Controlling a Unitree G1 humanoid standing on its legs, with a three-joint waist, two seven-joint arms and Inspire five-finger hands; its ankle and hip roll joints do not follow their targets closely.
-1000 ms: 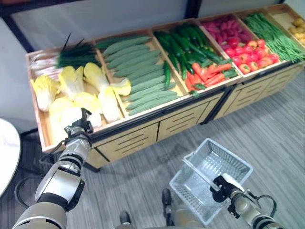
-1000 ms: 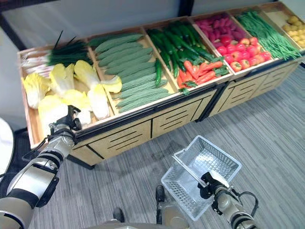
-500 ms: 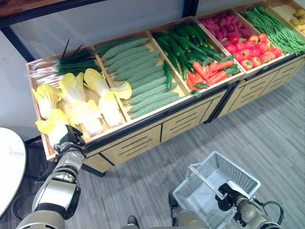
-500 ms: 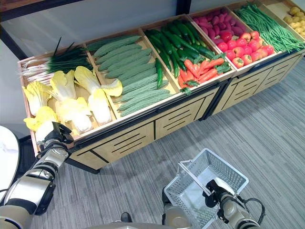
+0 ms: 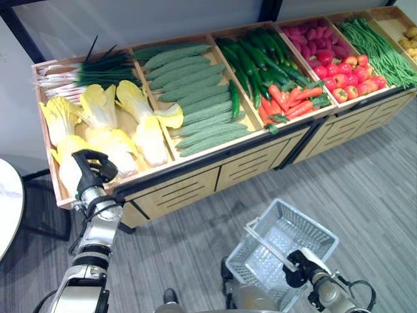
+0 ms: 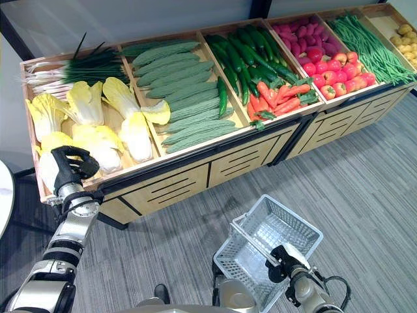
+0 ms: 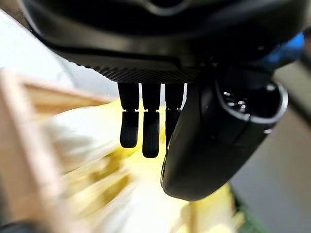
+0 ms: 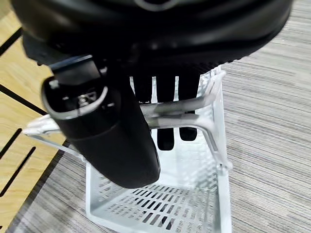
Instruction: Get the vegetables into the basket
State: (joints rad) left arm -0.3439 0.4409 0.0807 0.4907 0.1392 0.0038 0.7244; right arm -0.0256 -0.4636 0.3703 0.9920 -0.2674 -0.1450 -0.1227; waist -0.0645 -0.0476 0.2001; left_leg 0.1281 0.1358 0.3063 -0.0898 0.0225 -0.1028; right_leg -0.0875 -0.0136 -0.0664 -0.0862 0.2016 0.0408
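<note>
Right hand [image 6: 281, 261] fingers hooked under basket [image 5: 285, 229] handle, carrying it low beside the stand so it's ready to load; left hand [image 5: 90, 171] fingers closed above cabbages [image 5: 111, 145], nothing gripped.

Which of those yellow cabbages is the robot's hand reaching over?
The front corner cabbage, nearest the stand's left end. The left hand hangs closed right above it, while the other cabbages lie further back or towards the cucumbers.

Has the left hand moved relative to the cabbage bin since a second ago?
Yes. The left hand was low over the cabbages by the bin's front rim; now it sits a little higher, fingers closed.
</note>
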